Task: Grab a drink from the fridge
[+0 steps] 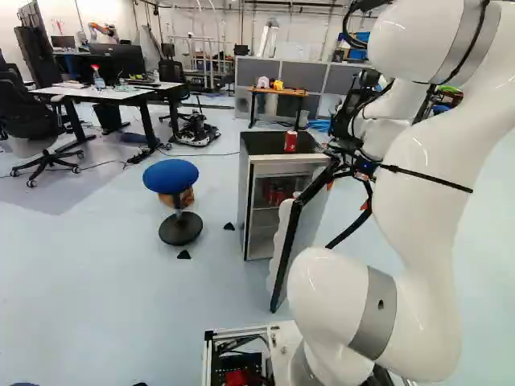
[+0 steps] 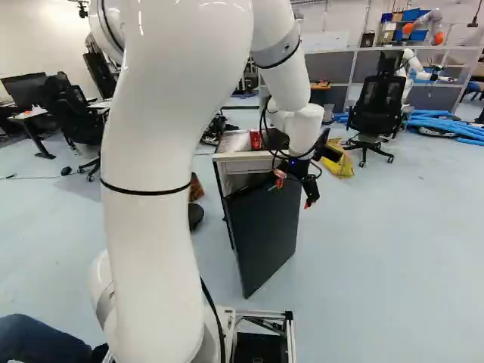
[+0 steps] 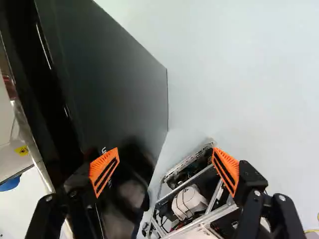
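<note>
In the right base view my gripper (image 2: 294, 192) hangs over the upper part of the fridge door (image 2: 266, 227), which is swung open. The wrist view has the gripper (image 3: 165, 169) open, nothing gripped; one finger overlaps the door's dark outer face (image 3: 112, 84), the other stands beyond its edge. Whether the finger touches the door I cannot tell. The small fridge (image 1: 259, 211) faces the base in the left base view, with red cans (image 1: 277, 195) on a shelf inside. A single red can (image 1: 290, 141) stands upright on the fridge's top.
A blue stool (image 1: 170, 175) stands beside the fridge. Behind are a small wooden table (image 1: 278, 92) and desks (image 1: 113, 92). In the right base view a black chair (image 2: 378, 102), a yellow bag (image 2: 340, 162), blue tubes (image 2: 446, 125) and another robot (image 2: 412, 64) stand farther off.
</note>
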Tool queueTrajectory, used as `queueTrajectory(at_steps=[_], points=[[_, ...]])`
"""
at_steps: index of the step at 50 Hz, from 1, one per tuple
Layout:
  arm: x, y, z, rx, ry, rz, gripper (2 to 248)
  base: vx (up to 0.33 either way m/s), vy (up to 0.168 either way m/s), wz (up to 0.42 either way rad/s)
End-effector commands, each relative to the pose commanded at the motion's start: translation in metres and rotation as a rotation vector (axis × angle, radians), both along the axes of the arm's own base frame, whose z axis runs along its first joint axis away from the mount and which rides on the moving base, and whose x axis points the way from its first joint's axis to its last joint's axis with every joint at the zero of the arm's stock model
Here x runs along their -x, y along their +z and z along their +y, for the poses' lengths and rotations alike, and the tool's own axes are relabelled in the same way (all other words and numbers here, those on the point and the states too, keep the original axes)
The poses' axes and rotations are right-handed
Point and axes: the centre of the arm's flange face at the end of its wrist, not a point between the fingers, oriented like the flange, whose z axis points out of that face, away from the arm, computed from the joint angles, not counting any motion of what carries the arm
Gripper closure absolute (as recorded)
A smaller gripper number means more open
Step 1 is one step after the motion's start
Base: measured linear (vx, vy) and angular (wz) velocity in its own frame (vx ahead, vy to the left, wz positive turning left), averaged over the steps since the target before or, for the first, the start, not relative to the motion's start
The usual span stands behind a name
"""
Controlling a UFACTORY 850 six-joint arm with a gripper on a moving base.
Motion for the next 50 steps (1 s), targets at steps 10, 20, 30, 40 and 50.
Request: queueTrajectory(at_steps=[10, 20, 30, 40, 50], points=[[0.000, 0.000, 0.011, 0.019, 0.014, -0.017, 3, 0.000, 0.000, 0.000], [0.000, 0.000, 0.023, 0.027, 0.030, -0.023, 3, 0.000, 0.000, 0.000], [0.002, 0.000, 0.037, 0.023, 0.052, -0.018, 3, 0.000, 0.000, 0.000], [0.003, 0.000, 0.053, 0.020, 0.076, -0.014, 3, 0.000, 0.000, 0.000], [0.004, 0.000, 0.069, 0.023, 0.101, -0.015, 3, 0.000, 0.000, 0.000]])
